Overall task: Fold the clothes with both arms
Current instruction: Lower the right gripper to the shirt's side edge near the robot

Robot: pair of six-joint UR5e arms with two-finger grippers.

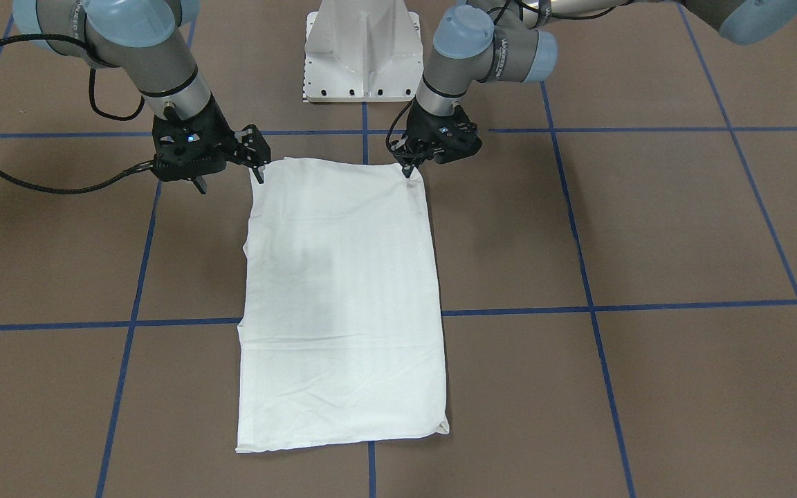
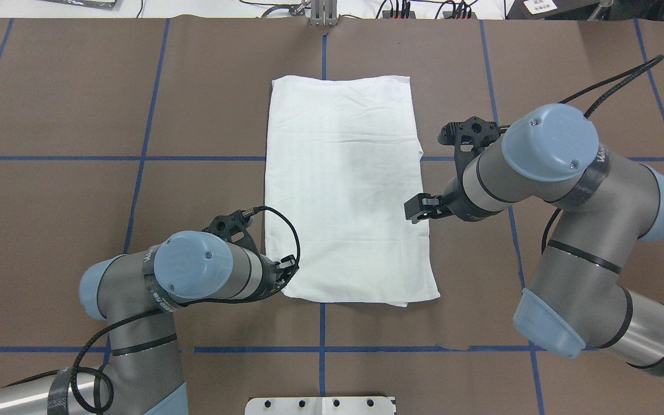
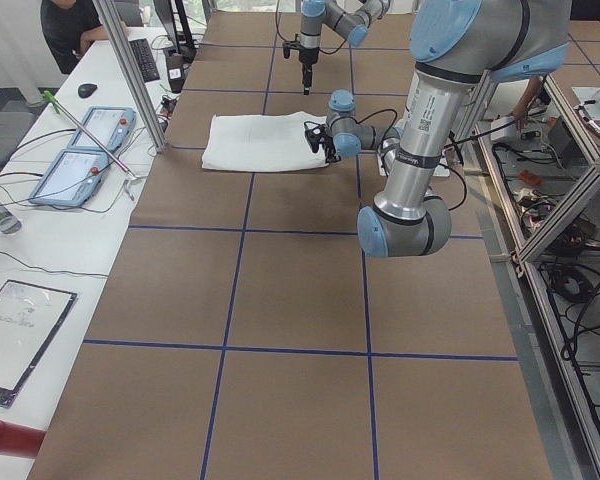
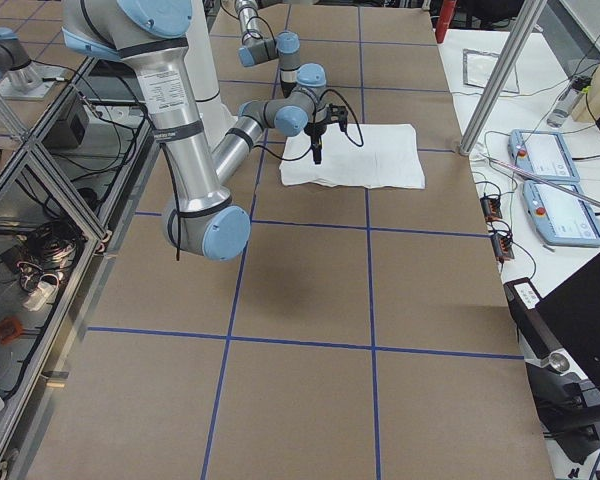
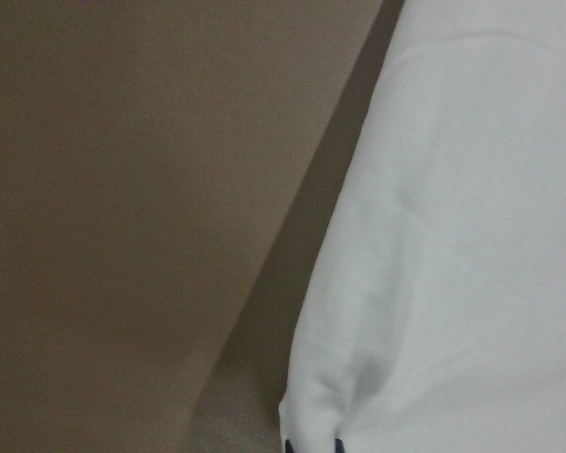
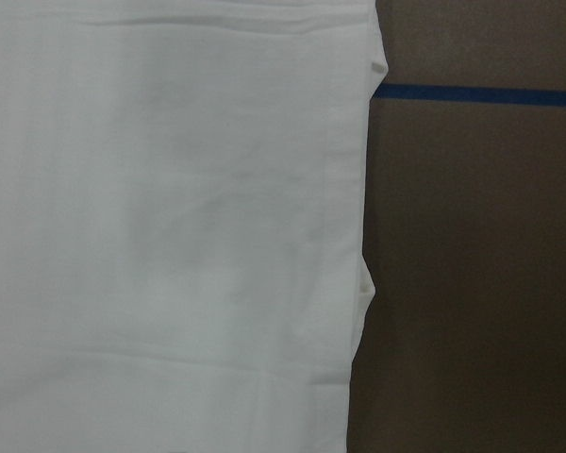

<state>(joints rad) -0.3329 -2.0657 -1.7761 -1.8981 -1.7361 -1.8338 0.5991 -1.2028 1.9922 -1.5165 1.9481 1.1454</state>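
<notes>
Shirt (image 1: 343,297) lies flat on the brown counter (image 1: 647,228), folded to a long white rectangle in the middle, short edge toward the robot's base (image 1: 362,55). No collar or print shows.

Left end effector (image 1: 409,169) is at the shirt's near corner on the robot's left. Its fingertips (image 5: 289,444) are nearly closed, and the cloth corner is pinched between them in the wrist view.

Right end effector (image 1: 257,166) is at the shirt's right edge, near the other robot-side corner. Its wrist view shows only the cloth edge and bare counter, no fingers. It is wide open and doesn't have hold of the cloth.

Blue tape grid (image 1: 647,304) runs under the shirt.
</notes>
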